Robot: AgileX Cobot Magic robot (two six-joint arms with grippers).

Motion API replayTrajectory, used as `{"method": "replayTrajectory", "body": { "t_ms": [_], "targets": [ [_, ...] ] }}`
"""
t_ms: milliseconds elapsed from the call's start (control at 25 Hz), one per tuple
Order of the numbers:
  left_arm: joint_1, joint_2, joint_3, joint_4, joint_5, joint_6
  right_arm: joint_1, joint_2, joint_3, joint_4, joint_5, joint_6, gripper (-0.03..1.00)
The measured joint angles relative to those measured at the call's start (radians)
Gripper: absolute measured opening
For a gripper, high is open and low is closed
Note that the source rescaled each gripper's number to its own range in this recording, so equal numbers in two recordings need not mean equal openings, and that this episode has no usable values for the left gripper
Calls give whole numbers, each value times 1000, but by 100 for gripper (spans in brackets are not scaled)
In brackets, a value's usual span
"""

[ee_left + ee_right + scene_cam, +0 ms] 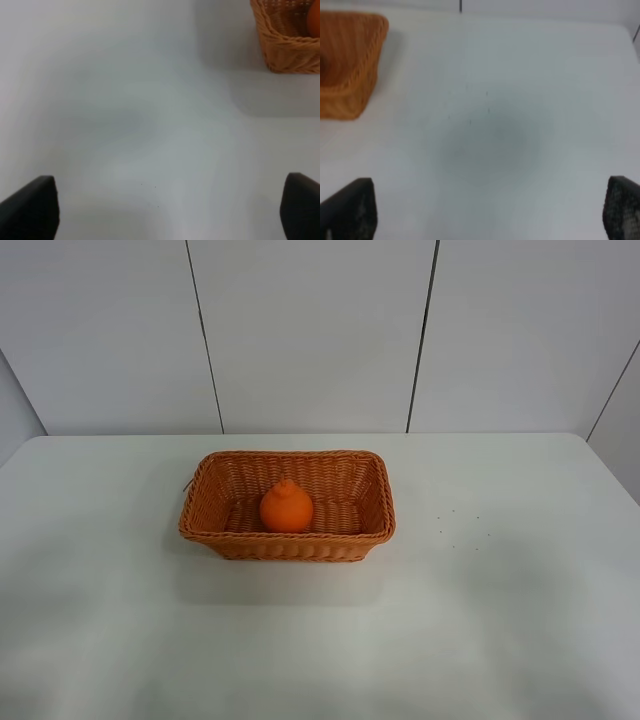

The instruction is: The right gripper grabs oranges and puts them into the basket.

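The orange (pixel 286 507) sits inside the woven wicker basket (pixel 205 502) at the middle of the white table, near its front wall. Neither arm shows in the exterior high view. In the right wrist view my right gripper (pixel 485 215) is open and empty over bare table, with the basket (pixel 350 60) well off to one side. In the left wrist view my left gripper (pixel 167 210) is open and empty, with a corner of the basket (pixel 285 45) and a sliver of the orange (pixel 315 20) at the frame edge.
The white table (pixel 500 620) runs to a white panelled wall (pixel 320 330) at the back. A few small dark specks (pixel 455 525) mark the tabletop right of the basket.
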Motion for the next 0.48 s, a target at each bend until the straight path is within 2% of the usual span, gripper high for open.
{"method": "replayTrajectory", "body": {
  "t_ms": [480],
  "targets": [
    [0,0,0,0,0,0,0,-18,1,-8,0,6,100]
  ]
}}
